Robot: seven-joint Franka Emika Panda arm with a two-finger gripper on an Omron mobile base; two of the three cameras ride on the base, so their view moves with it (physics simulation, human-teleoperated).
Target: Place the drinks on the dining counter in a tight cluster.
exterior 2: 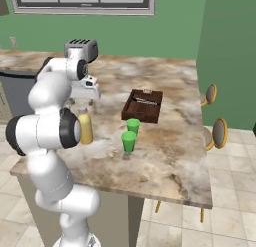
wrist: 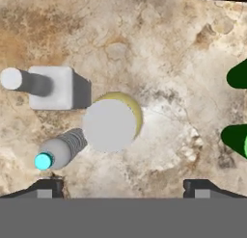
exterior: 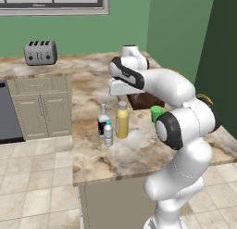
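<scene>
Three drinks stand close together on the dining counter (exterior: 139,149): a pale long-necked bottle (exterior: 102,122) with a black label, a small clear water bottle (exterior: 108,134) and a taller yellow bottle (exterior: 122,121) with a pale cap. My gripper (exterior: 121,96) hangs open just above the yellow bottle (exterior 2: 86,129), holding nothing. The hand view looks straight down. There the pale cap of the yellow bottle (wrist: 110,125) sits mid-frame, the labelled bottle (wrist: 53,87) and the water bottle (wrist: 60,150) lie to its left, and my gripper (wrist: 123,188) has its fingertips (wrist: 46,188) spread wide.
Two green cups (exterior 2: 133,126) (exterior 2: 129,141) stand right of the bottles. A dark wooden tray (exterior 2: 143,105) lies behind them. A toaster (exterior: 40,52) sits on the far counter. Stools (exterior 2: 218,133) line the counter's right side. The counter's front edge is near the water bottle.
</scene>
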